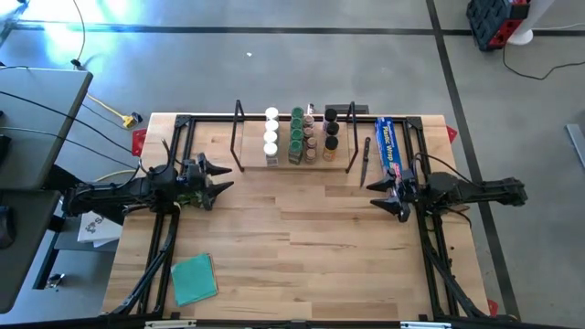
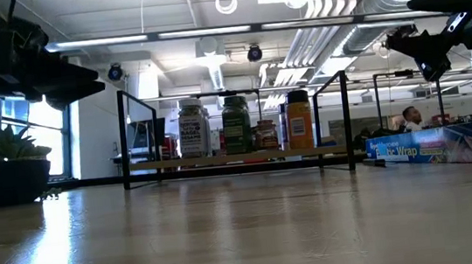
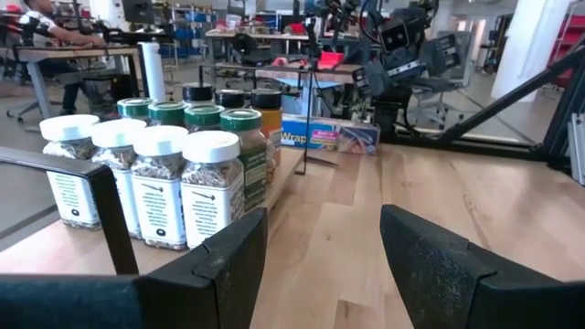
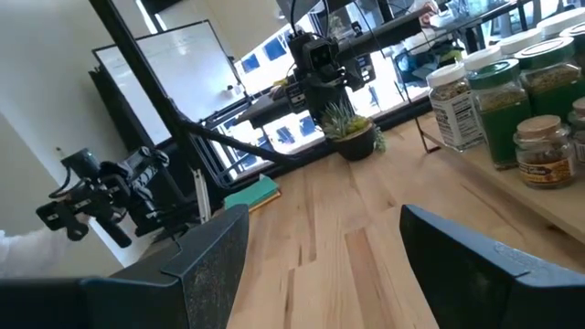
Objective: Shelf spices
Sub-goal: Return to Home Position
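Note:
The spice jars stand in rows on the shelf's wooden board at the table's far side: white lids on the left, green in the middle, brown and black on the right. They also show in the low view, the left wrist view and the right wrist view. My left gripper hovers open above the table, left of the shelf and nearer. My right gripper hovers open, right of the shelf. Both hold nothing.
A long blue wrap box lies right of the shelf near my right arm. A dark utensil lies between box and shelf. A flat teal square rests near the left near corner. Bare wood spreads between the arms.

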### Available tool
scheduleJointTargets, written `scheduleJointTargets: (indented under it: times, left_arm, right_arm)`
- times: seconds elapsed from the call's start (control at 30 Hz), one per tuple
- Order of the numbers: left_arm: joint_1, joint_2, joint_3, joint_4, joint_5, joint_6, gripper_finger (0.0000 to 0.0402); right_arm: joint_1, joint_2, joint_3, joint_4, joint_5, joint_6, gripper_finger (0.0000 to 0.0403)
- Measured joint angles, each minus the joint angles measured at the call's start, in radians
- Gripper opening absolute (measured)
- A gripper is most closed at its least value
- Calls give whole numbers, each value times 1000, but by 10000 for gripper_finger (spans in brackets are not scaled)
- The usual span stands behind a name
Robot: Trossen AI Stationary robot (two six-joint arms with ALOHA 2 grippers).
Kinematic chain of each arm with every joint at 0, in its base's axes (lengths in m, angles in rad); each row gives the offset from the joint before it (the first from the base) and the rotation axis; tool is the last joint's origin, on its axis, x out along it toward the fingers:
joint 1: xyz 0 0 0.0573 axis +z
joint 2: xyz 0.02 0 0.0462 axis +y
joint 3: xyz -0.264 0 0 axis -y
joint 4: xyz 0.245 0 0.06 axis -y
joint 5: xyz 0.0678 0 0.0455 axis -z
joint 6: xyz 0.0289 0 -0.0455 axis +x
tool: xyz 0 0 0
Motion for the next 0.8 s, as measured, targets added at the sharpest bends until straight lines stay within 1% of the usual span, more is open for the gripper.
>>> scheduleJointTargets:
  times: [0.27,0.4,0.5,0.63,0.8]
  left_arm:
    - [-2,0,0,0,0,1,208]
    - [-57,-38,0,2,-16,1,208]
    - [-74,-85,0,6,-18,1,208]
    - [-94,-84,0,60,-27,1,208]
    - [-97,-83,0,43,-27,1,208]
  right_arm:
    - [0,0,0,0,-1,0,279]
    - [0,0,0,1,-1,0,279]
    - [0,1,0,1,-2,0,279]
    - [0,3,0,2,-1,0,279]
    - [0,0,0,1,-1,0,279]
